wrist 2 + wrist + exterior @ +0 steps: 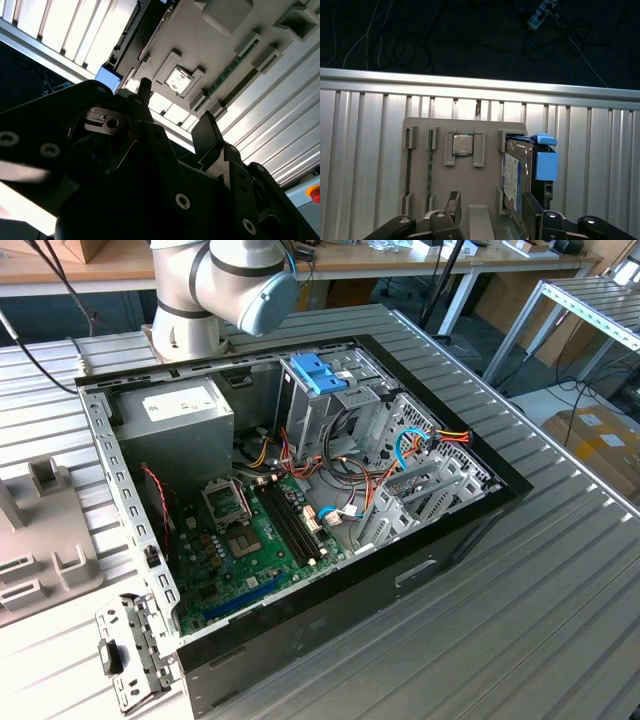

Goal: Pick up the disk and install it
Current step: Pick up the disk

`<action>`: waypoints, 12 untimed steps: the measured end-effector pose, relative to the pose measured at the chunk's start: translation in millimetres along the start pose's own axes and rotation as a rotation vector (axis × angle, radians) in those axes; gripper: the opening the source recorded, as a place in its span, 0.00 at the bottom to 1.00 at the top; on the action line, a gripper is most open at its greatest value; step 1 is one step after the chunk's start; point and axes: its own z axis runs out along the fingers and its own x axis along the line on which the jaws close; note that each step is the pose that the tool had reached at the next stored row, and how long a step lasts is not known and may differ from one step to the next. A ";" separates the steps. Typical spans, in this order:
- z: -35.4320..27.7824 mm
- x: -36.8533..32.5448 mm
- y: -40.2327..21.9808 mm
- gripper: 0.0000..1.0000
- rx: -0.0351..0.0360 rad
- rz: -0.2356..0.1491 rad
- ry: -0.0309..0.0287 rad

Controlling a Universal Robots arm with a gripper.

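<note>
The jaws are being held released, spread well apart, above a grey moulded tray [470, 182] that is being carried by the ribbed metal surface [365, 160]. The disk [513, 175] is being held upright on edge in a slot of that tray. Its grey metal face and label are being turned toward the gap between the jaws, and its light-blue rail [545, 164] is being shown on the side away from that gap. The disk is being seen just beneath and beyond one jaw, which is being overlapped with the disk's near end in the first wrist view; whether that jaw is touching it cannot be told. Beyond the gap, nearer the other jaw, a square processor chip [463, 145] is being held flat in a pocket of the tray. Farther out past that jaw, a thin green board [430, 165] is being held on edge in a narrow slot. In the second wrist view the chip is being framed between the two jaws. Past the far edge of the surface, a dark floor [470, 40] with loose cables [395, 45] is being shown. In the exterior view the arm [225, 285] is being seen just beside an open computer case [320, 630] lying on the surface. A motherboard [250, 540] is being shown inside the case, and a bright-blue tabbed bracket [318, 373] on top of a metal cage [300, 420].
</note>
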 end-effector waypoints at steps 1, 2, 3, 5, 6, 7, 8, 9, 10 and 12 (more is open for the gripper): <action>0.2 -0.3 0.0 0.60 0.0000 0.000 0.0000; 0.3 -0.4 0.0 0.60 0.0000 0.000 0.0000; 0.5 -0.7 0.0 0.60 0.0000 0.000 0.0000; 0.8 -1.0 -0.1 0.60 0.0000 0.000 0.0000; 1.0 -1.2 -0.1 0.60 0.0000 0.000 0.0000; 1.1 -1.5 -0.1 0.60 -0.0001 0.000 0.0000; 1.2 -1.6 -0.1 0.60 -0.0001 0.000 0.0000; 1.4 -1.8 -0.1 0.60 0.0000 0.000 0.0000; 1.6 -2.0 -0.2 0.60 0.0000 0.000 0.0000; 1.8 -2.1 -0.2 0.60 0.0000 0.000 0.0000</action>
